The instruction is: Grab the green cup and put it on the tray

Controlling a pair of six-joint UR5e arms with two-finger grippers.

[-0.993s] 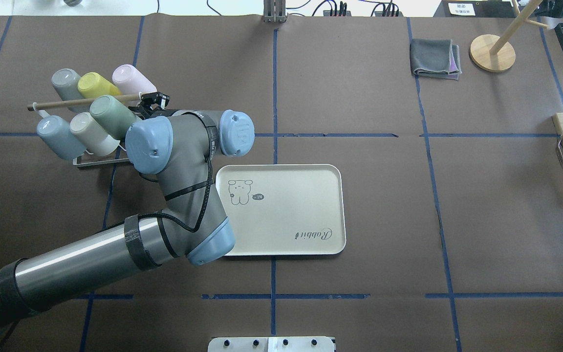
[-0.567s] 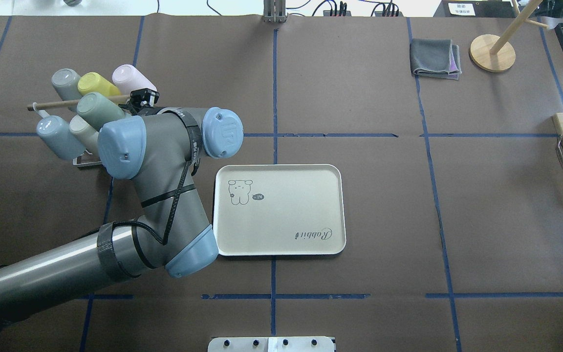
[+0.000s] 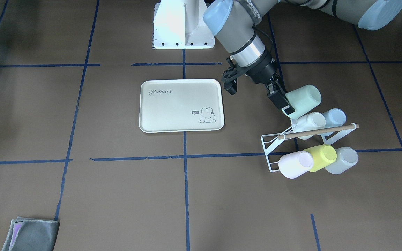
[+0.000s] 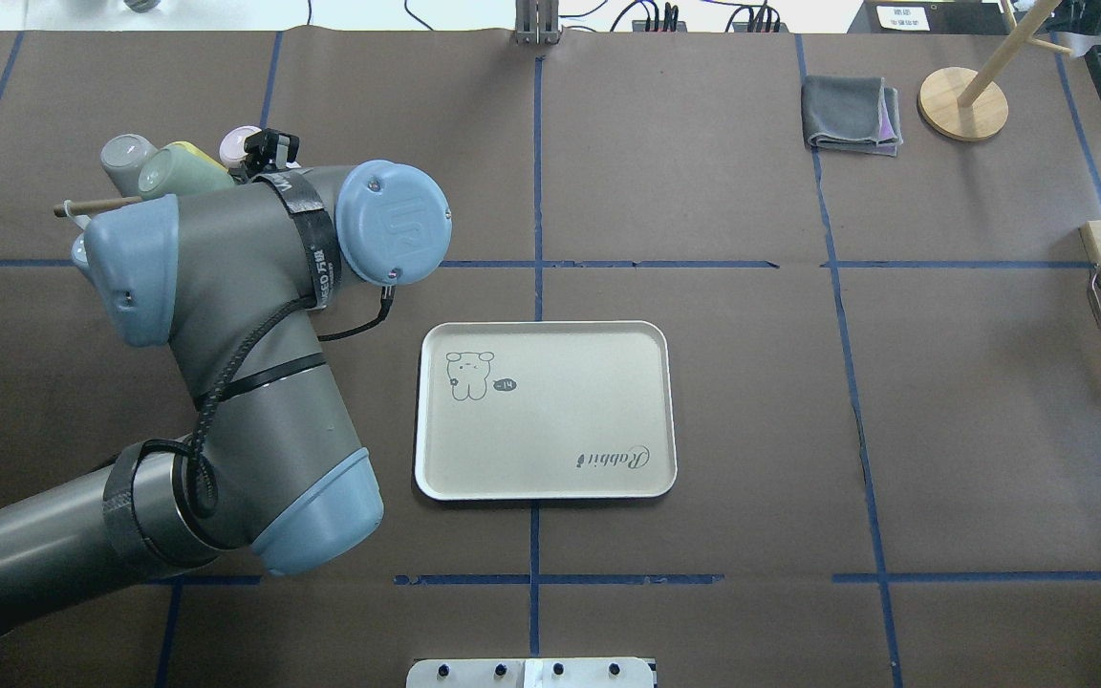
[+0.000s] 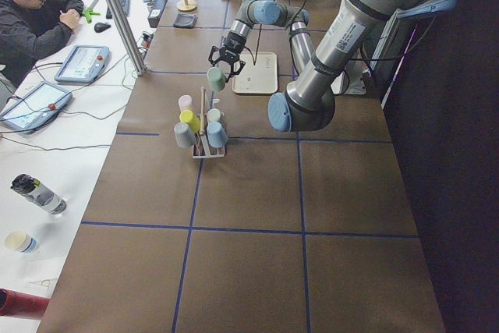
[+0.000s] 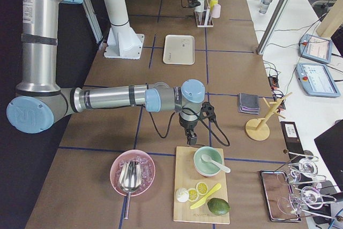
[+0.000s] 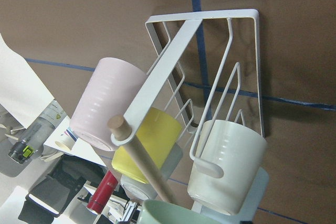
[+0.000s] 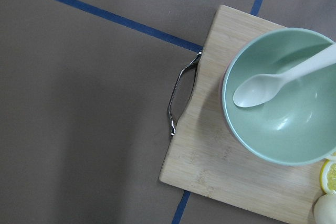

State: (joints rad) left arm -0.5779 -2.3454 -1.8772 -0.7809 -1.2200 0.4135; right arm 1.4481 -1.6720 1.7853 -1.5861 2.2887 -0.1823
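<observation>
Five cups hang on the white wire rack (image 3: 266, 146): a white cup (image 3: 309, 120), a pale blue cup (image 3: 334, 116), a lilac cup (image 3: 293, 165), a yellow cup (image 3: 322, 157) and a grey cup (image 3: 343, 160). In the front-facing view the green cup (image 3: 304, 100) is held in the air just above the rack's 12 o'clock side, tilted, with its base toward 2 o'clock. The left gripper (image 3: 286, 106) is part open at its rim end; one dark finger (image 3: 278, 99) shows outside the wall and the other is hidden. The tray (image 3: 173, 115) lies flat at 9 o'clock from the cup, well apart. The right gripper (image 6: 188, 138) hovers over the handle end of a wooden board (image 6: 185, 174) bearing a mint bowl (image 6: 208, 163); I cannot tell how its fingers are set.
</observation>
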